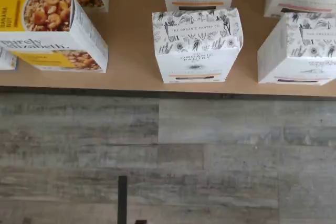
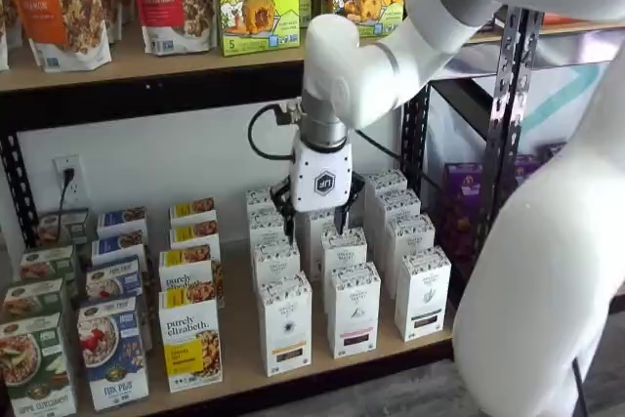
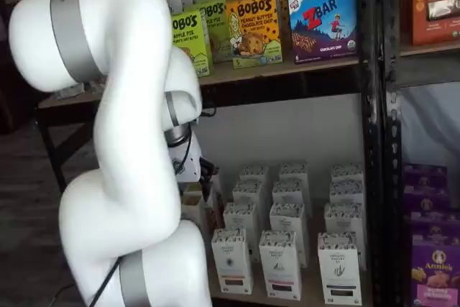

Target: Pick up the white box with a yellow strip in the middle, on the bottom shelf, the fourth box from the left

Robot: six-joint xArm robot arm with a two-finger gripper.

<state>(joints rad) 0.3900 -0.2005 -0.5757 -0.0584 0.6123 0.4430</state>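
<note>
The white box (image 1: 197, 45) is a tall carton with a grey patterned top and a thin yellow-orange strip low on its front. It stands at the front edge of the bottom shelf (image 1: 131, 80), right of a purely elizabeth box (image 1: 50, 32). It shows in both shelf views (image 2: 285, 324) (image 3: 231, 260) at the front of its row. My gripper (image 2: 317, 225) hangs in front of the shelf, above the floor. Its black fingers (image 2: 288, 210) stand apart with a plain gap and hold nothing. In a shelf view only its white body (image 3: 188, 165) and a black finger show beside the arm.
Like white cartons (image 2: 352, 310) (image 2: 422, 292) stand in rows to the right, and several more behind the white box. Cereal boxes (image 2: 112, 351) fill the shelf's left part. An upper shelf (image 2: 146, 65) carries bags and Bobo's boxes. Grey plank floor (image 1: 210, 156) lies below the shelf edge.
</note>
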